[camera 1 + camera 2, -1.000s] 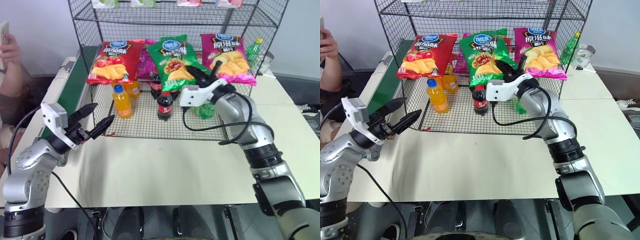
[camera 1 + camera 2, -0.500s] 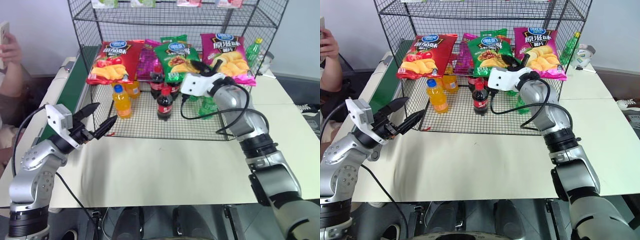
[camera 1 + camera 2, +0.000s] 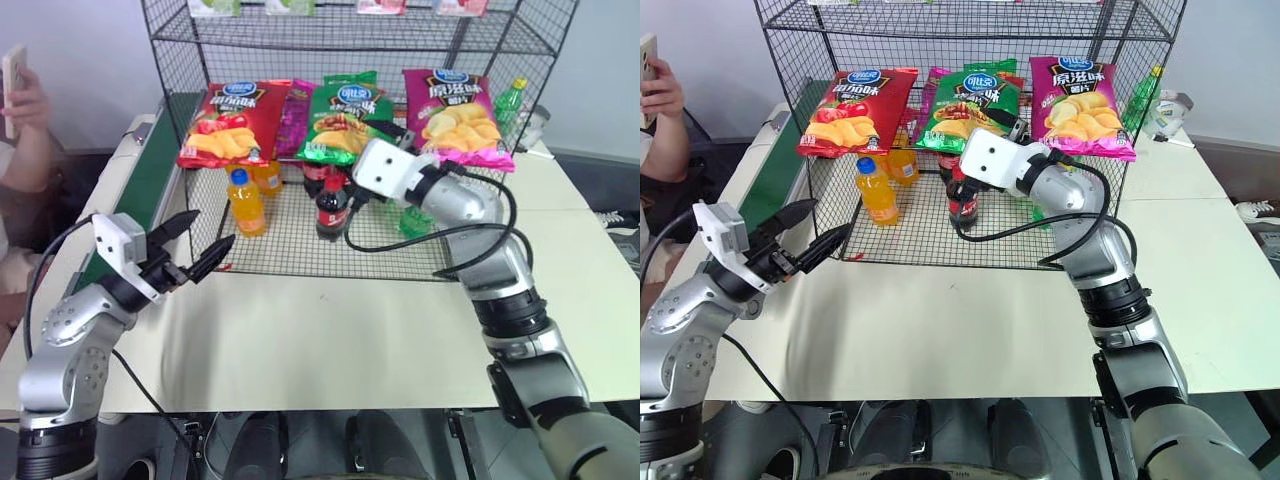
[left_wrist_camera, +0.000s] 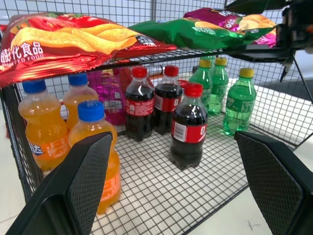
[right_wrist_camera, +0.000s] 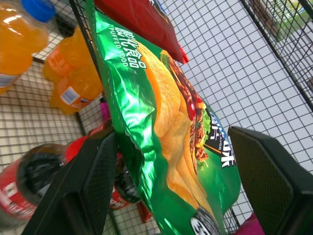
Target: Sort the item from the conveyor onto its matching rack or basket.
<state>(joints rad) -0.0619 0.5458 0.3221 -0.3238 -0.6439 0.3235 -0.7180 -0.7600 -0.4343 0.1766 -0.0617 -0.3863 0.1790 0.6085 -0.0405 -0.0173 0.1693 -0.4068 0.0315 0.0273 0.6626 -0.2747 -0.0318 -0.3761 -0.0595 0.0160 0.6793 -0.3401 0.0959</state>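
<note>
item: glossy green potato-chip bag (image 3: 342,110) with blue oval logo, white characters and a picture of yellow chips; foil is creased and shiny, bag looks puffed and light.
location: lies on the sloped mesh tier of the tall black wire-grid shelf unit (image 3: 170,25), between the red chip bag (image 3: 229,120) and the magenta chip bag (image 3: 458,115); lower edge hangs over the tier front, above the cola bottles (image 3: 332,205).
right gripper (image 5: 168,161): jaws spread, one finger either side of the green bag in the right wrist view, neither visibly pinching it; judged released.
step: placement looks done, release stage; the sort seems near complete.
next move: pull the right arm straight back out of the shelf front without dragging the overhanging edge or knocking the bottles beneath.
risk: bag sits on a slope, so a nudge could slide it off.
left gripper (image 3: 196,250): jaws spread, empty, over the pale table (image 3: 320,340) just outside the shelf's front left corner.
conveyor: long dark-green belt with grey side rails (image 3: 140,180) runs along the left; visible stretch carries no item.
bystander: a person's hand (image 3: 25,100) holds a phone at far left, well apart.
</note>
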